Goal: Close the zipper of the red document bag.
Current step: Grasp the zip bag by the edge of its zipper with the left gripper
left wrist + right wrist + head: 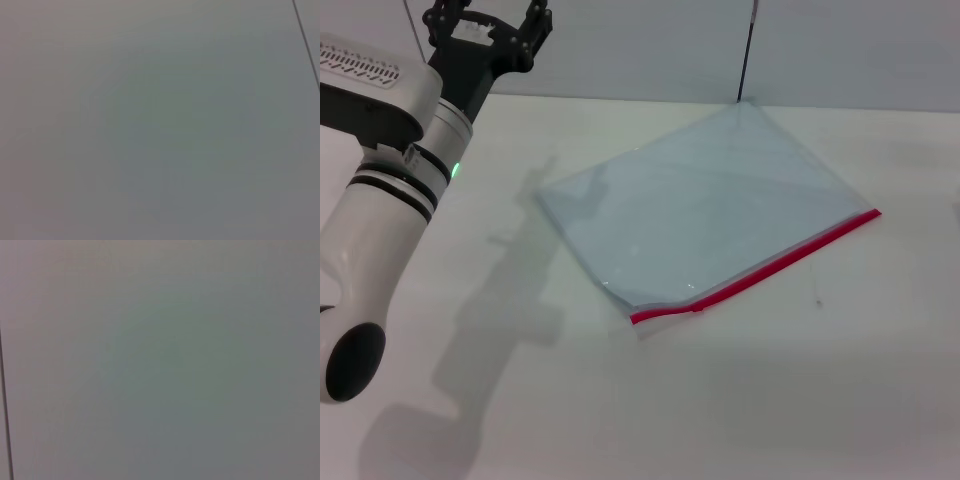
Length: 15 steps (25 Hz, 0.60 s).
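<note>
Bag (710,205) lies flat on the table (620,400), mid-right, zipper (760,268) along its near edge with the slider (699,308) close to the left end. My left gripper (490,25) is raised far left, well apart from the bag, fingers spread, holding nothing. Right gripper not in view. I'd pin the left corner, then pinch the slider and pull straight along the strip

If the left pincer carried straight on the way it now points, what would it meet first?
The left pincer is raised at the table's far left and points away toward the wall behind it, so probably the wall first, though depth is unclear. The red document bag lies off to the side, out of that line.
</note>
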Tool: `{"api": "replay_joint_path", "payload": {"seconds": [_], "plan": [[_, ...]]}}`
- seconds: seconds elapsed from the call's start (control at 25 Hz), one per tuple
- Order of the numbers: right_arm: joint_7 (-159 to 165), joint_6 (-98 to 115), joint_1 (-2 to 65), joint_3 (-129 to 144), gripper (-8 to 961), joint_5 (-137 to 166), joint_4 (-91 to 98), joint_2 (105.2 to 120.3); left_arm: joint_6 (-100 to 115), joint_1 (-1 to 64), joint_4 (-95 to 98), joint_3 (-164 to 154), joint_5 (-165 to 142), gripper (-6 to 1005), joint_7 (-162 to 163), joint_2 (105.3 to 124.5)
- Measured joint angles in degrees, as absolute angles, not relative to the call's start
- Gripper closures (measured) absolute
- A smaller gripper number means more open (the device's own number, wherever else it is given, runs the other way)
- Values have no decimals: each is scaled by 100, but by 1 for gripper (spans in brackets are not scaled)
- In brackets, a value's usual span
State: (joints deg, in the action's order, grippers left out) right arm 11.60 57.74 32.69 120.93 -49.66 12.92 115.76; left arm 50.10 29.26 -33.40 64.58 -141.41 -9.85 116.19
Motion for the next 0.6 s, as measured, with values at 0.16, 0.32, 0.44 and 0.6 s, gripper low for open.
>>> {"api": "replay_joint_path", "payload": {"seconds": [0.16, 0.32, 0.44, 0.6], "plan": [[1160, 5774, 3269, 12094, 274, -4966, 1292, 11575, 5010, 2926, -3340, 6468, -14141, 258, -985, 11619], [1160, 5774, 3269, 12094, 274, -4966, 1292, 11576, 5010, 2926, -3340, 6469, -14141, 258, -985, 11619], [1160, 5774, 3269, 12094, 274, -4966, 1292, 11575, 5010, 2926, -3340, 6469, -14141, 258, -985, 11619], [1160, 5773, 3269, 12094, 273, -4966, 1292, 11575, 5010, 2926, -3340, 6469, -14141, 259, -985, 11619]]}}
